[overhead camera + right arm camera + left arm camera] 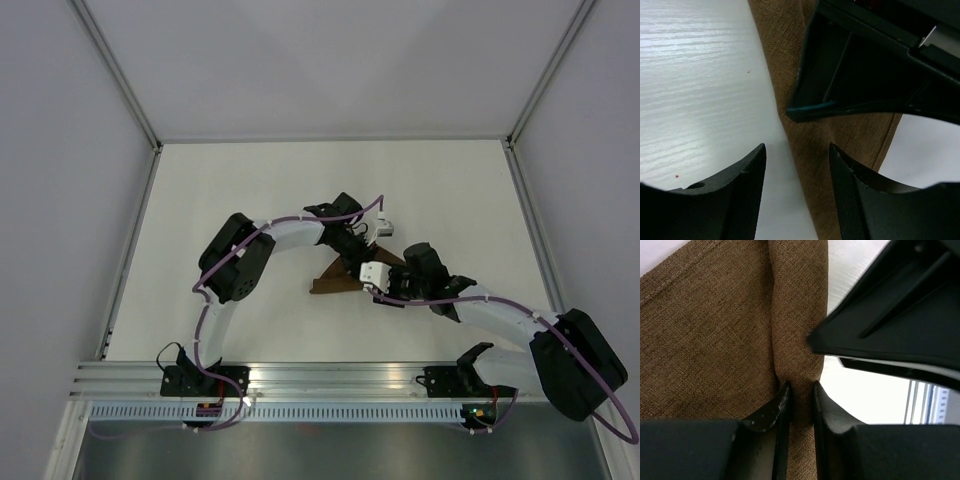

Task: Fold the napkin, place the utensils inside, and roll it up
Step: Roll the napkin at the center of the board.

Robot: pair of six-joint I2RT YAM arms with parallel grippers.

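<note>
Left gripper [801,388] fingers sit nearest the left wrist lens, clenched on a raised ridge of the napkin [715,340]. The brown weave is squeezed between the two pads and spreads flat to their left. Beyond the pinch, the ridge runs straight away from the fingers, up the frame.

Right gripper [797,148] fingers stand well apart, released and holding nothing. They straddle the line where the napkin meets the white table [700,75], with one finger over bare table and the other over cloth. Farther on, the dark body of the left gripper hangs over the cloth. A thin teal line borders its lower edge; whether that is the knife handle cannot be told. No knife is otherwise identifiable in any view.

From above, the napkin lies at mid-table between both grippers, gathered into a compact wedge. Its long axis runs left to right, with a peak pointing toward the far wall.

Judgement: the cloth is already folded down, so the step in hand is a further fold or the roll. The next move calls for the right gripper to descend and close on the cloth edge beneath it, with the left holding the ridge taut. The left gripper should then open and let go of the ridge.
</note>
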